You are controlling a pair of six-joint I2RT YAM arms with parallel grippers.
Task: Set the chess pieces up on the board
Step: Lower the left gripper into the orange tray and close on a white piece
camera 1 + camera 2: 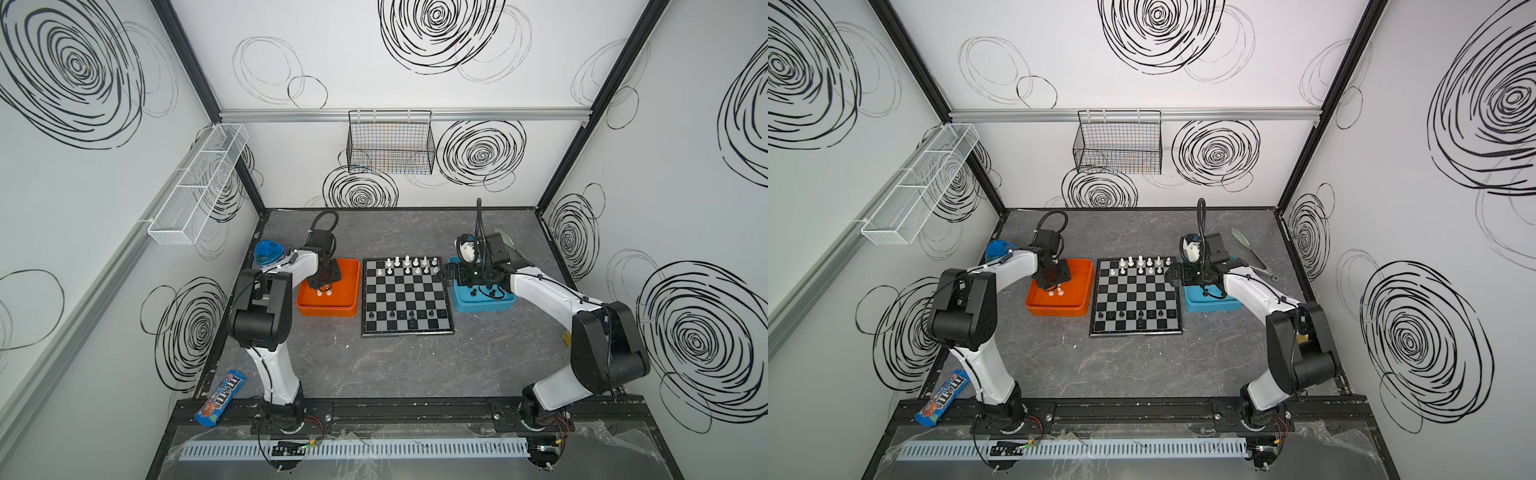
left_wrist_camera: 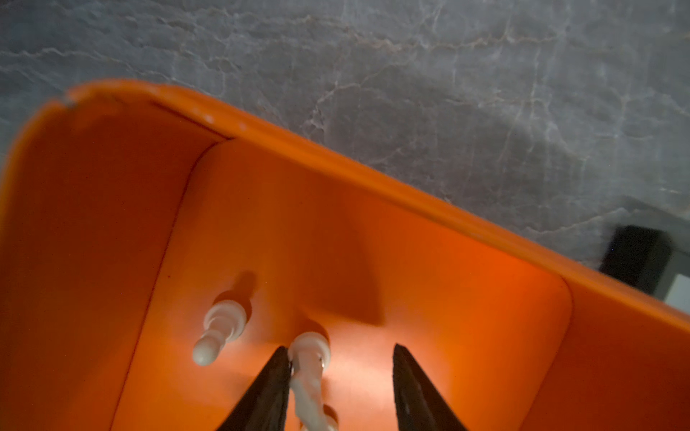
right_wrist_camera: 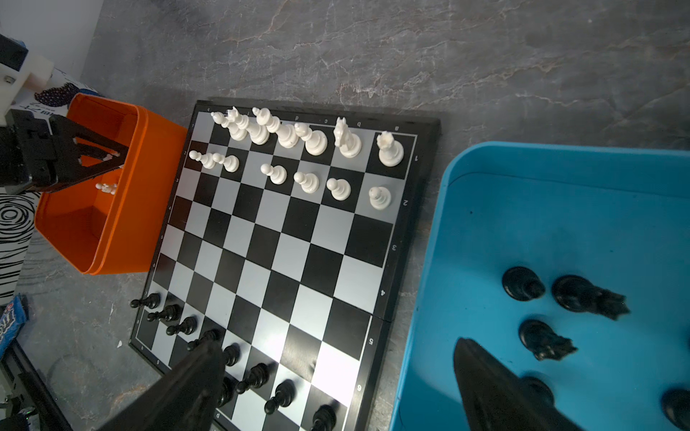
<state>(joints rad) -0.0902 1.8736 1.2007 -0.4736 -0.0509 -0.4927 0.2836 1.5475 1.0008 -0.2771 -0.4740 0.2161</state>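
Mid-tabletop, the board (image 1: 405, 297), part-filled. In the orange tray (image 2: 336, 149) toward the left edge, left fingers (image 2: 269, 384) partly open astride a white piece (image 2: 310, 358), touching one side only. Right fingers (image 3: 485, 373) wide open, empty, by the blue tray (image 3: 560, 160). Risk: lopsided contact tipping it onto the neighbouring pawn (image 2: 220, 328).

The tabletop (image 1: 374, 374) is showing a matt grey stone finish with pale veins. The orange tray (image 2: 336, 164) is looking like smooth moulded plastic, its floor catching a soft sheen. The blue tray (image 3: 560, 156) is showing the same smooth plastic, a little duller. The board (image 3: 298, 261) is gleaming, its silvery squares throwing back a bright glare. The white chess pieces (image 3: 315, 140) are looking like smooth plastic, and the black chess pieces (image 3: 522, 283) are shining slightly. The black basket (image 1: 390, 145) is showing thin metal wire, and the white basket (image 1: 195, 183) fine coated mesh. The candy bag (image 1: 222, 397) is glinting like glossy film.
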